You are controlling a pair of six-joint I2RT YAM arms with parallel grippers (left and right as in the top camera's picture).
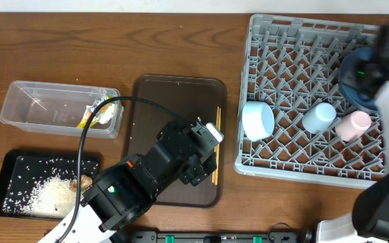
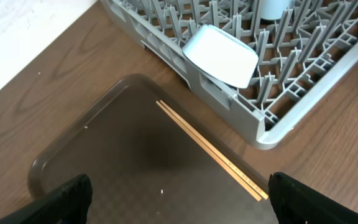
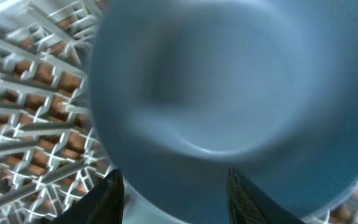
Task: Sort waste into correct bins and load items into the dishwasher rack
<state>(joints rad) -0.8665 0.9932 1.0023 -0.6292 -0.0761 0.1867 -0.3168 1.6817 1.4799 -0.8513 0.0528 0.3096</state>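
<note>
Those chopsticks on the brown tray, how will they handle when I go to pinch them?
The chopsticks look thin, stiff and probably light. They lie flat on the smooth serving tray, so they may skid rather than lift. As two loose sticks side by side, one could roll away when pinched.

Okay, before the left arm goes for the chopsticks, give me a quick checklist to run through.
1. Left gripper open: ok.
2. Chopsticks lying together on the tray, nothing on them: ok.
3. Chopsticks centred in the gripper's opening: not ok, they sit off to one side.
4. Rack has free pegs: ok.
5. Right gripper clear of the plate: cannot tell, view blurred.
</note>
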